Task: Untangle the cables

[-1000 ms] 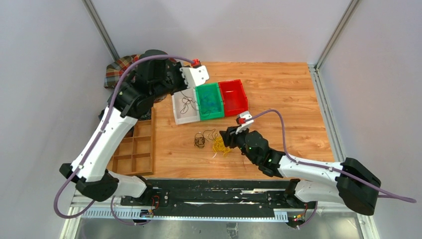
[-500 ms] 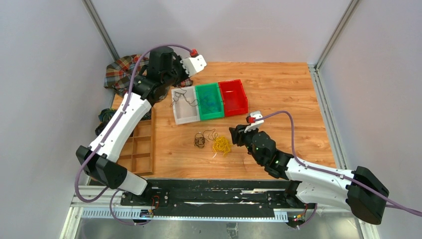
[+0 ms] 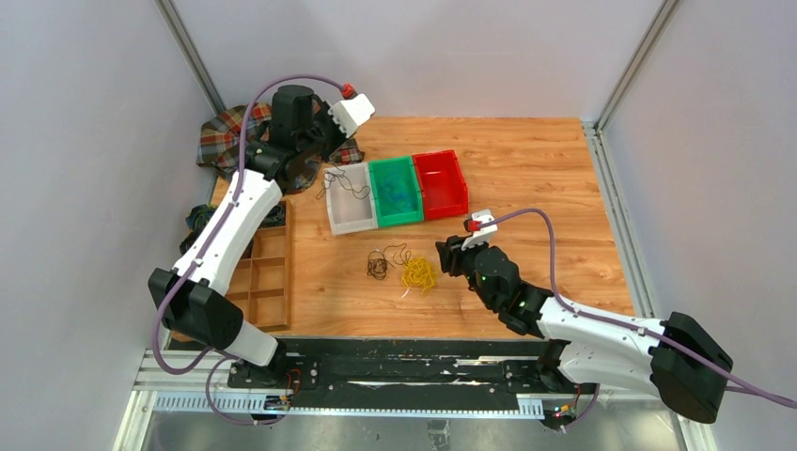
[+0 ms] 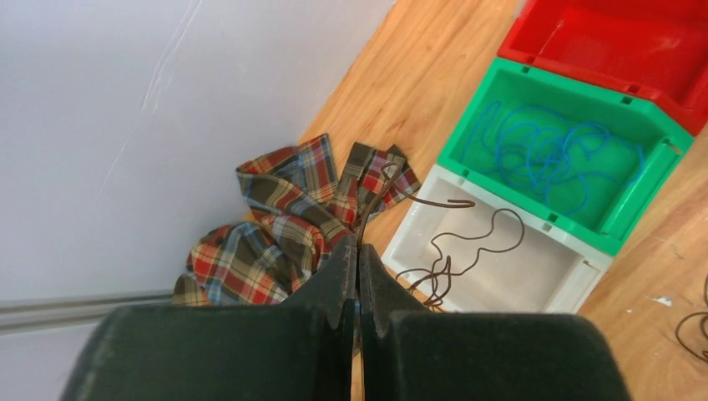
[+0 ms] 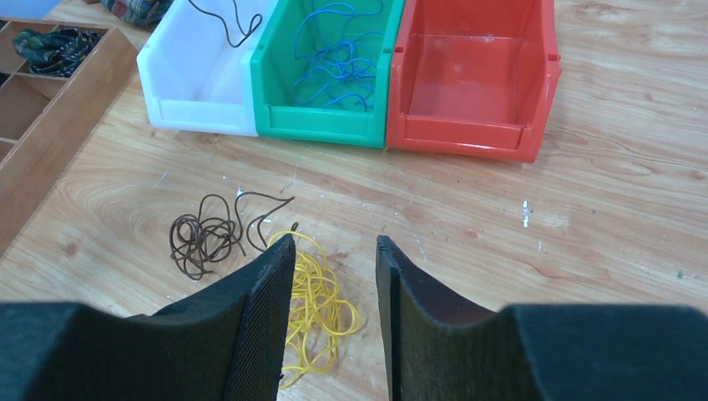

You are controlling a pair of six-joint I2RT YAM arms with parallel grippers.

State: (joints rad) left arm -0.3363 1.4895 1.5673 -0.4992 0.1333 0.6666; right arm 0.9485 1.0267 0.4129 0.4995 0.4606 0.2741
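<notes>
Surface: wooden tabletop [image 3: 545, 169] between pale walls, with three bins in a row and a plaid cloth [image 4: 284, 225] in the far left corner
Left gripper: left gripper [image 4: 359, 280] is pinched fully together on a dark brown cable [image 4: 467, 242], which rises from the fingertips and loops down into the white bin [image 4: 543, 280]
Left change: the arm has swung back from above the bins toward the cloth, and the strand trails after it across the bin's rim
Right gripper: right gripper [image 5: 334, 244] stands about half apart with nothing between the pads
Right change: it has drawn back from the yellow cable [image 5: 321, 322] and now hovers just beside it
Loose on the table: a dark tangle [image 5: 204, 238] lies next to the yellow loops; one dark end reaches them, but whether they are hooked I cannot tell
Already sorted: blue cable [image 5: 338, 54] lies in the green bin [image 5: 321, 125]; the red bin [image 5: 467, 134] holds nothing
Meaning: likely one dark strand is being delivered while yellow and the remaining dark tangle wait, so the job looks roughly half done; pulling further risks dragging that strand back out
</notes>
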